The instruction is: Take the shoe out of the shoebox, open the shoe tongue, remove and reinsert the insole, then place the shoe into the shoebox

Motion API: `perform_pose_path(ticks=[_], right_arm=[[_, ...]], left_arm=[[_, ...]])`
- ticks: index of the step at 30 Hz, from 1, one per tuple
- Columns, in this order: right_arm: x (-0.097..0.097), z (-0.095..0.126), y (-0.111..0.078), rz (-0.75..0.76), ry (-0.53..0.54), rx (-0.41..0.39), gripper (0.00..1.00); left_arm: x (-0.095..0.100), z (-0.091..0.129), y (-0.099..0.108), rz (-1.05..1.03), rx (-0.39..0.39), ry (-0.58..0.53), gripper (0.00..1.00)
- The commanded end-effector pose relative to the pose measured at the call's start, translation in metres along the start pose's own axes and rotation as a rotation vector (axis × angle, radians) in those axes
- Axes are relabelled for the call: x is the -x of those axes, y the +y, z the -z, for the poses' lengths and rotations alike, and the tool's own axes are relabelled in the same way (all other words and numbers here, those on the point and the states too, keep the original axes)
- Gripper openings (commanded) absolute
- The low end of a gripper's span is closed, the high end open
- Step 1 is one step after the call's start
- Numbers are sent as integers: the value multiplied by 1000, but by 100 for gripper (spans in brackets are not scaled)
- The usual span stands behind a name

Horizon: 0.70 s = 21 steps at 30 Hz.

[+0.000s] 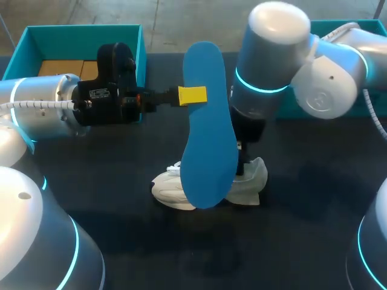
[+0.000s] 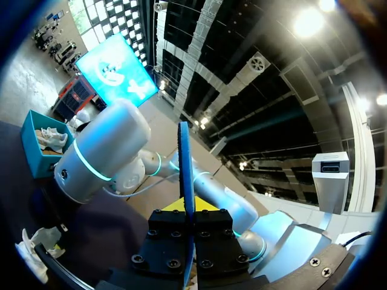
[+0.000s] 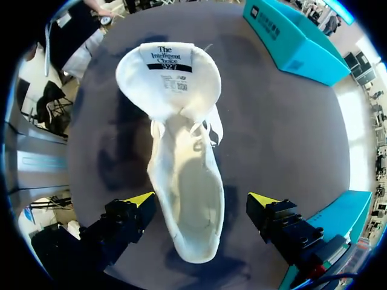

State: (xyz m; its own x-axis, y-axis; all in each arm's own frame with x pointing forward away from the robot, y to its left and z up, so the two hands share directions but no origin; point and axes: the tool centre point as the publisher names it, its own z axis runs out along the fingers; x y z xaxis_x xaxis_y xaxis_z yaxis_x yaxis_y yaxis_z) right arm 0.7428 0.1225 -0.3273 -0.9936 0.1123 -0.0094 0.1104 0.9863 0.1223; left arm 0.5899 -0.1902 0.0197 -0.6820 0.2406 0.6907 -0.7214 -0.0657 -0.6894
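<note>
Here, we are holding our right gripper [image 3: 202,200] over the white shoe [image 1: 175,192], fingers spread wide on either side without touching it. The shoe is lying on the table [image 1: 302,229], long axis left to right, with its tongue [image 3: 169,72] folded open. Above it, our left gripper [image 1: 192,95] is pinching the blue insole [image 1: 208,133], whose long axis is running near to far. The teal shoebox [image 1: 84,33] is sitting at the far left.

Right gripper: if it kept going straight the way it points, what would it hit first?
Probably the white shoe, lying on the table straight ahead of the right gripper with its opening facing it. The gap is hard to judge.
</note>
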Motion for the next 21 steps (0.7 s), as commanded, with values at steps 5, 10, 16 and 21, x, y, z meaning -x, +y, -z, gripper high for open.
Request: perform_pose_path(ticks=[5, 10, 16, 21], right_arm=[[11, -36, 16, 13, 25, 34, 100], [15, -46, 21, 19, 38, 32, 100], [15, -52, 21, 16, 53, 39, 100], [17, -54, 19, 9, 56, 39, 100]], left_arm=[[0, 0, 2, 0, -4, 1, 0], [0, 0, 2, 0, -4, 1, 0], [0, 0, 2, 0, -4, 1, 0], [0, 0, 2, 0, -4, 1, 0]])
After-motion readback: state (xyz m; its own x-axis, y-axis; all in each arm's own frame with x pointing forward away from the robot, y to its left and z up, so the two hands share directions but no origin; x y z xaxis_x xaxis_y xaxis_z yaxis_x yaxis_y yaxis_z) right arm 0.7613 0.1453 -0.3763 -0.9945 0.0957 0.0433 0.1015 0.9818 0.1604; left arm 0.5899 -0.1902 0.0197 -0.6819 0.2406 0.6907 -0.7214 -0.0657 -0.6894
